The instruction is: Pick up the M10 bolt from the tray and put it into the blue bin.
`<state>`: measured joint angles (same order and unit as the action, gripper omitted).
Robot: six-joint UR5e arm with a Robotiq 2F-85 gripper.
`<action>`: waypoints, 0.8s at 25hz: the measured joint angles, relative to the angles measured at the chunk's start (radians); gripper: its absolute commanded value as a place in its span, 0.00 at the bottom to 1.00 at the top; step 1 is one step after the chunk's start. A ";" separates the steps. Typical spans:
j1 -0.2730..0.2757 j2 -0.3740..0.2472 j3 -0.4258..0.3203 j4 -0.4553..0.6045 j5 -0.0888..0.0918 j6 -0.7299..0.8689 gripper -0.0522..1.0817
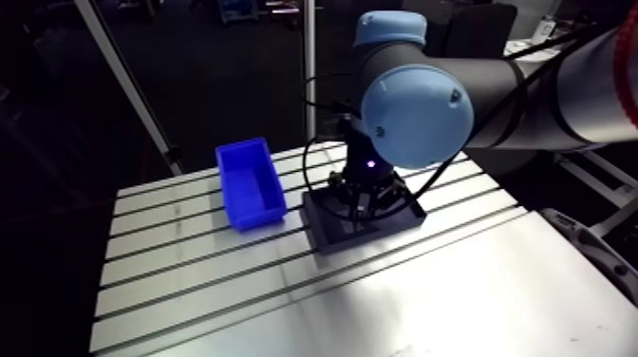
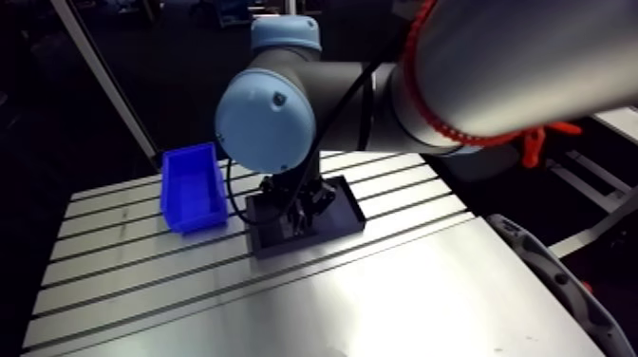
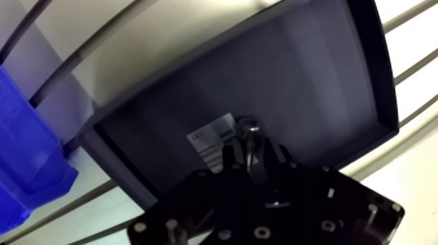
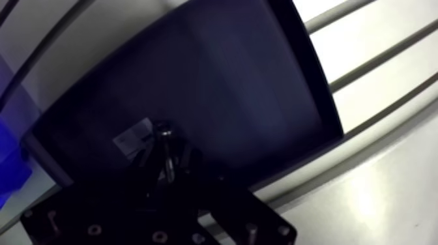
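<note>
Table (image 1: 456, 294): slotted aluminium. The blue bin and the tray stand on it side by side.
Blue bin (image 1: 250, 185): open side up, just beside the tray, with a narrow strip of table between them.
Tray (image 3: 384, 78): black and shallow, with a raised rim all round and a dark, flat floor.
Label (image 3: 210, 137): white printed sticker on the tray floor, on the bin side of the bolt's head and just beside it.
In the way: the tray's rim, then the bin's near wall, stand between the bolt and the bin's inside. In the arm view my own wrist and the big blue-capped joint hide part of the tray.
My gripper (image 3: 251, 150): down inside the tray's rim, close over the floor.
Fingers (image 3: 229, 159): open, one on each side of the bolt's shank with a gap to it. I read this as not yet closed on the bolt.
M10 bolt (image 3: 249, 128), place: in the tray, between my fingers. I cannot tell whether it rests on the floor or hangs just clear of it.
M10 bolt, long axis: crosswise to the line along which my fingers close.
M10 bolt, pointing: the head end sticks out ahead of my fingertips at the label's edge, and the shank runs back between the fingers. I cannot tell whether it is flat or tilted.
</note>
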<state>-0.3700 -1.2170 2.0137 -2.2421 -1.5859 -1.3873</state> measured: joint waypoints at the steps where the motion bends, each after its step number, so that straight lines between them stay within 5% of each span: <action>1: 0.000 0.001 0.000 0.000 0.000 0.000 0.66; 20: 0.002 0.003 0.002 -0.005 -0.002 0.000 0.73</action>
<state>-0.3683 -1.2141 2.0155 -2.2471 -1.5883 -1.3873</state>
